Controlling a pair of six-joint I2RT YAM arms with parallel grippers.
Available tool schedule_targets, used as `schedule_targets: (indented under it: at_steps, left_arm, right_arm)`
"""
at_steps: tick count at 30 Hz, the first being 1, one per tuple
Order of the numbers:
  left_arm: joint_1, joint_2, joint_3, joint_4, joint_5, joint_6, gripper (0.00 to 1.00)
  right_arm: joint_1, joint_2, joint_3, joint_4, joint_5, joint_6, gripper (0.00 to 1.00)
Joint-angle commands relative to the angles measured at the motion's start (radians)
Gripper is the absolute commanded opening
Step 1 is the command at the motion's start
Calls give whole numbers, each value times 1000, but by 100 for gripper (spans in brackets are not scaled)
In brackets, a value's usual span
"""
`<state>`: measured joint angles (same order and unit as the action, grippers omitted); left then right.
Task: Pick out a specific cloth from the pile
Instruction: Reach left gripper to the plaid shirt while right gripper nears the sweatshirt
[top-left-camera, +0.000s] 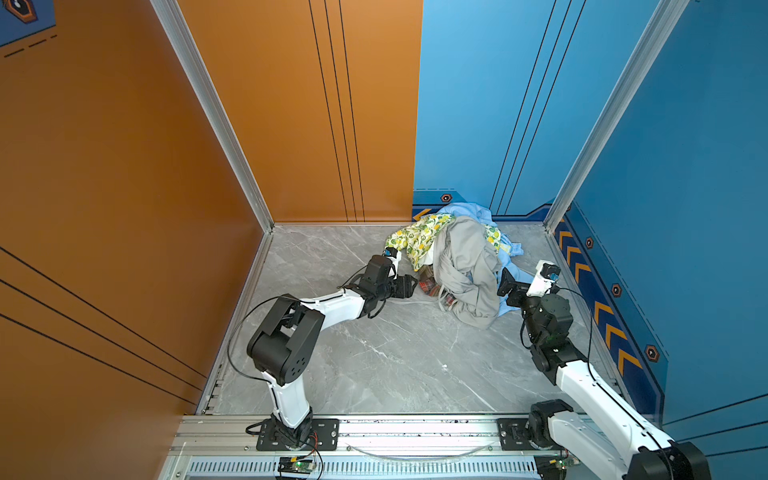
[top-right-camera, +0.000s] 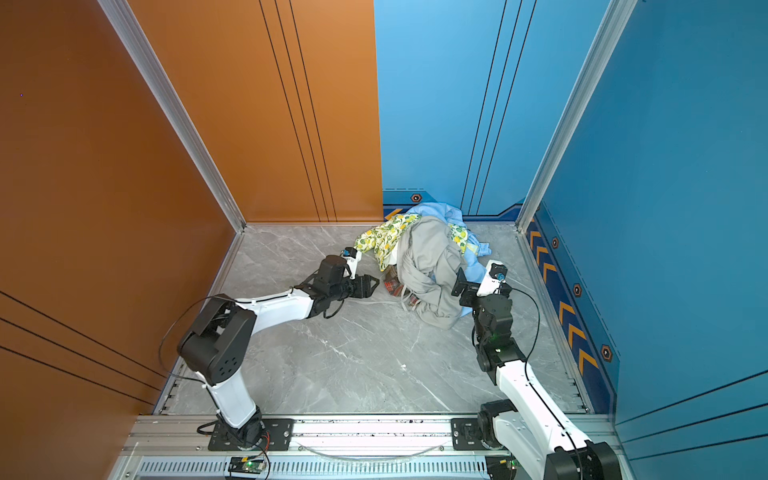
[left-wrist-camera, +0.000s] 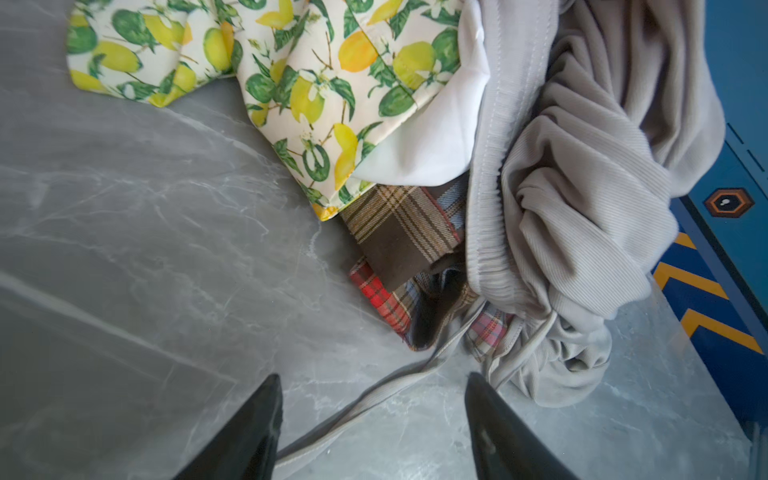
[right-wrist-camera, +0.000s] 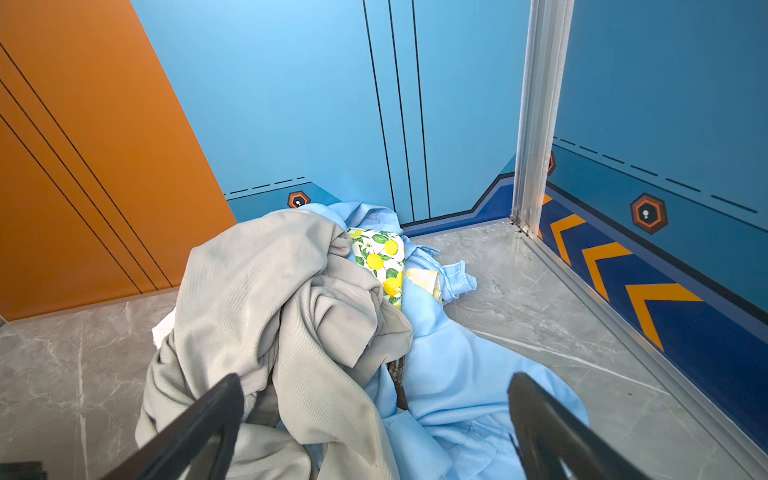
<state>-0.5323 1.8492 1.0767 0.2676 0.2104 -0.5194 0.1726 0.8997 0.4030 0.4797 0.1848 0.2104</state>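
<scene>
Plaid cloth lies at the bottom of the pile, on the side facing my left arm. Only a corner of red, brown and grey-blue checks pokes out onto the counter. The lemon-print cloth overlaps one edge and the grey garment is heaped across the rest. With most of it buried, I judge it has to be drawn out sideways rather than lifted.

My left gripper sits low over the counter just short of that exposed corner, jaws apart and holding nothing. A grey drawstring from the grey garment trails on the counter between the fingers. I reckon it could get pinched along with the plaid if I close carelessly.

On the far side of the pile my right gripper hangs wide open and empty over the grey garment and the light blue garment. I think it is placed there to pin or lift the heap while the plaid comes free. The grasp is not yet made.
</scene>
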Motion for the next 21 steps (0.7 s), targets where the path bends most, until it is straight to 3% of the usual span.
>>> schedule_targets:
  at_steps: [1,8,14,21]
  left_arm:
    - [-6,57,74,-8,52,-196,64]
    - [-24,104,115,-8,35,-411,59]
    - [-28,109,109,-35,49,-455,57]
    - [-36,123,107,-49,56,-479,52]
  right_arm:
    - [10,-1,14,-19,-39,16,100]
    - [16,-13,17,-20,-73,17,100]
    - [42,-8,33,-20,-230,-56,100]
    - [162,25,90,-104,-377,-233,100]
